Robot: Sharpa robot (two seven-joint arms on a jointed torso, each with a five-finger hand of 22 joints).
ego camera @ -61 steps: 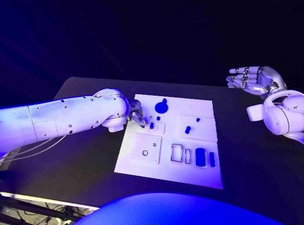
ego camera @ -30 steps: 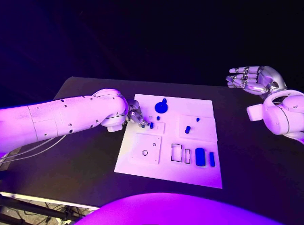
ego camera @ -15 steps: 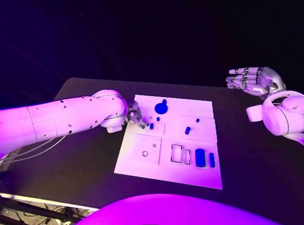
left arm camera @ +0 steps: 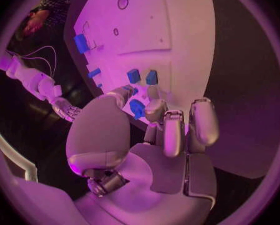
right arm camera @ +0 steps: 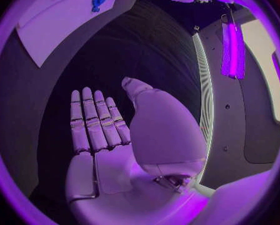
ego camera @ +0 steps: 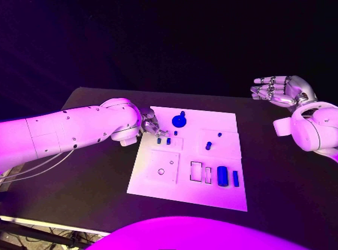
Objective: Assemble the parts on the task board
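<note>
Head view: left robot hand (ego camera: 150,126) hovers empty over task board (ego camera: 185,190)

Task board (ego camera: 185,194) mid-table (ego camera: 86,172), parts (ego camera: 222,175) on it, left hand (ego camera: 150,128) at its left edge

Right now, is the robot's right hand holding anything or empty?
Empty: the right hand hangs open beside the task board, fingers straight and apart.
</note>
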